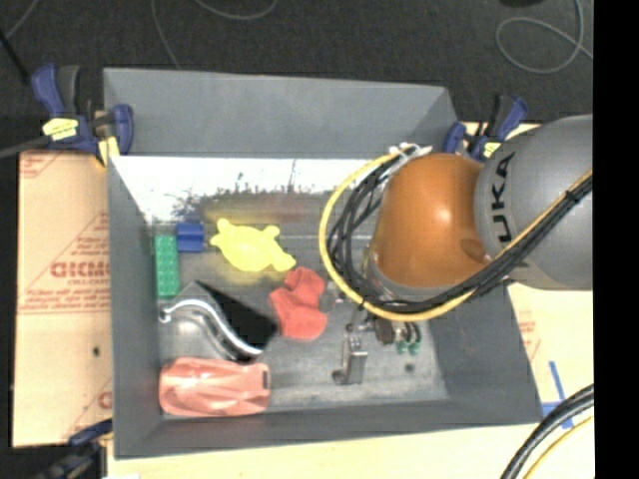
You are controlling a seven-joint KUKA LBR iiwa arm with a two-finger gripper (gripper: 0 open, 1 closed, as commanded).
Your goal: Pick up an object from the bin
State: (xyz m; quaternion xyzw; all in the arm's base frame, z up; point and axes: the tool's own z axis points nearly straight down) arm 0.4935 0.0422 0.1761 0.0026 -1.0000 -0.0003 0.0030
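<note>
My gripper (349, 365) hangs low over the bin floor at the front middle, below the orange cover, with bare floor under it. Just to its left lies a red crumpled soft thing (300, 305), a short gap away. Further left a black scoop-like piece with a curved silver handle (222, 322) rests on the floor. A yellow flat toy (255, 246) lies behind the red thing.
A pink crumpled bag (214, 387) lies in the front left corner. A green brick (166, 265) and a small blue brick (190, 236) lie along the left wall. The arm and its cables cover the bin's right half.
</note>
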